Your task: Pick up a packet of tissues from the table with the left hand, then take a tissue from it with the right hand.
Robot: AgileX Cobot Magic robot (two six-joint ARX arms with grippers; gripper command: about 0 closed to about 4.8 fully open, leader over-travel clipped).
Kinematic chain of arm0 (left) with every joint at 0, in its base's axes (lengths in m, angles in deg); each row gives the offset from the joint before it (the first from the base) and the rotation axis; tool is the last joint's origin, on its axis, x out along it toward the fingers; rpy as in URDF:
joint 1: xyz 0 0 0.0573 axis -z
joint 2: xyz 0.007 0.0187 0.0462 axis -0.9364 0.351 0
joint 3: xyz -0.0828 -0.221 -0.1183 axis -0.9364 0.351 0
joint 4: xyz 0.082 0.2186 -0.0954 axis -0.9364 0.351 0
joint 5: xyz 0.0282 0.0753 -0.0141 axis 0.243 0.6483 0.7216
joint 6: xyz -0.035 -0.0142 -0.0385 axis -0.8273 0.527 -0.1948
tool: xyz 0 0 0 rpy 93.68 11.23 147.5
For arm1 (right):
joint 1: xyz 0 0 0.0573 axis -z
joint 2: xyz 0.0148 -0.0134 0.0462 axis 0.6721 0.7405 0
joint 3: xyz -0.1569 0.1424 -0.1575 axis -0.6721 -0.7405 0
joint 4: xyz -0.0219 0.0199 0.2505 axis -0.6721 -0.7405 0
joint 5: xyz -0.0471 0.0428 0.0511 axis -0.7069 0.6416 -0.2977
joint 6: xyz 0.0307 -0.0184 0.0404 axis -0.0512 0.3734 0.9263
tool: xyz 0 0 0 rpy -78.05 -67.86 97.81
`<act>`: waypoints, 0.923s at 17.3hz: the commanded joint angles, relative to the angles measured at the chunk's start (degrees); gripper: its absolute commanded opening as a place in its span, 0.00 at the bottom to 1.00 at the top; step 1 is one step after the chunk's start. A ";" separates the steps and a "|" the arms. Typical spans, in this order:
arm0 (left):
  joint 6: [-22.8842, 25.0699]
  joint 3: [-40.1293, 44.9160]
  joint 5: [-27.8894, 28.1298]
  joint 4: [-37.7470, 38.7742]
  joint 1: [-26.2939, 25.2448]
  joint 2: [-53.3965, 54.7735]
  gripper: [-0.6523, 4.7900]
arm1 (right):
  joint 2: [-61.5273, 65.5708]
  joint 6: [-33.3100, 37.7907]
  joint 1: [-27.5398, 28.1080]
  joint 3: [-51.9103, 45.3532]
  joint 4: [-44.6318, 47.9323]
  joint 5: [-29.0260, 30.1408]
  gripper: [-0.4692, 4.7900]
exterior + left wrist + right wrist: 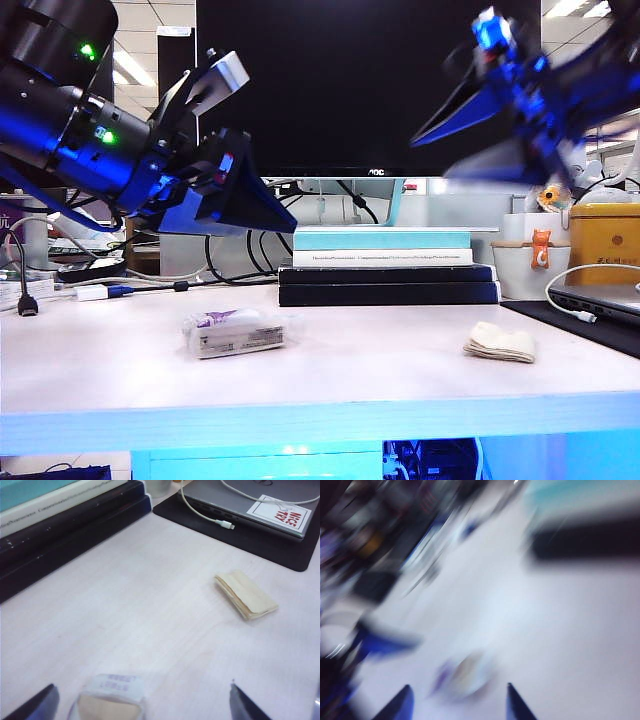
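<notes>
Readable: "NICE TRY" in red on a white sticker [278, 513] on the grey laptop [235, 500]; "AOC" under the dark monitor [365, 85]; purple print, too blurred to read, on the packet of tissues [240, 333].

Lying flat on the table [380, 365], untouched: the packet, below and between the left hand's [205, 140] fingertips [37, 705] in the left wrist view; the folded cream tissue [500, 343] well apart, beyond the far fingertip. Behind both, a stack of books [385, 266]; off toward the tissue's side, a white cable [200, 510] across a black mat [280, 550].

Left hand raised above the table, tilted down toward the packet, fingers spread wide, gripping nothing.

Right hand [505, 95] high above the tissue's side, motion-blurred; fingers [517, 705] apart with nothing between them, the blurred packet on the table below the gap.
</notes>
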 commanded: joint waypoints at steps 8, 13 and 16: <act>-4.24 0.04 5.25 9.49 -20.85 -22.93 0.79 | -26.84 -15.76 -0.04 -0.63 -13.18 -31.91 0.48; -5.25 5.99 5.55 18.58 -33.66 -46.49 0.78 | -44.83 -15.26 -0.07 -13.99 -12.52 -40.00 0.48; -9.27 14.16 11.47 21.81 -33.66 -59.84 0.75 | -56.98 -11.63 -0.09 -22.14 -12.87 -43.10 0.46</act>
